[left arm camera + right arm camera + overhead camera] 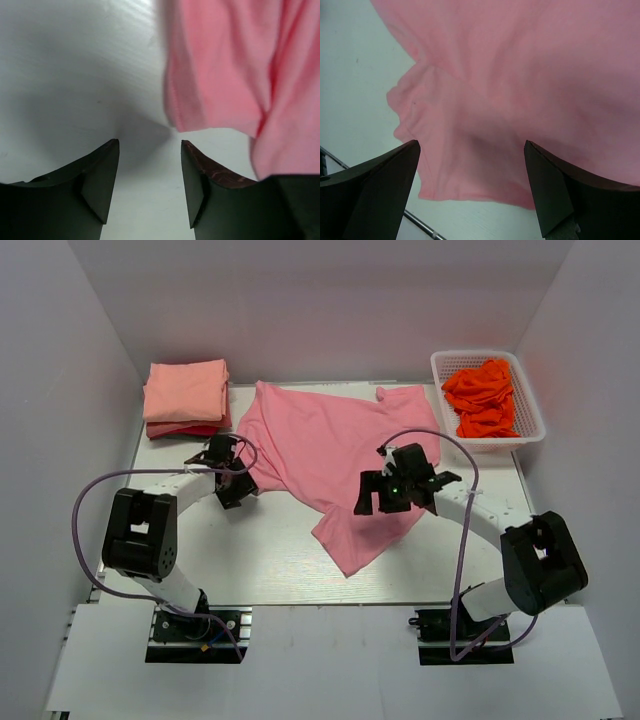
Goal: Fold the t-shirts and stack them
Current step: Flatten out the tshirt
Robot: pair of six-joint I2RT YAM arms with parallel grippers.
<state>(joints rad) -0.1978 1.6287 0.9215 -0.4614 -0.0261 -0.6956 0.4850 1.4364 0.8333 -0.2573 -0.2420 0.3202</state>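
Rose-pink t-shirt [320, 445]: it lies unfolded and wrinkled in the middle of the table [260, 560]. One corner points to the near edge and one sleeve points to the basket.
Folded stack: it sits at the far left corner, just beside the pink shirt. A salmon-peach t-shirt [185, 390] is on top and a red t-shirt [195, 429] shows under it.
Basket [532, 405]: white lattice, at the far right corner. It holds crumpled orange-red t-shirts [480, 398].
Left gripper [150, 150]: the fingers are apart with nothing between them. It is over bare table, and the left edge of the pink shirt is just ahead on its right.
Right gripper [471, 150]: the fingers are wide apart and grip nothing. It is above the near right part of the pink shirt. I cannot tell if it touches the cloth.
In the way: in the top view the right gripper hides part of the pink shirt.
Cables [90, 500]: purple, they loop beside each arm.
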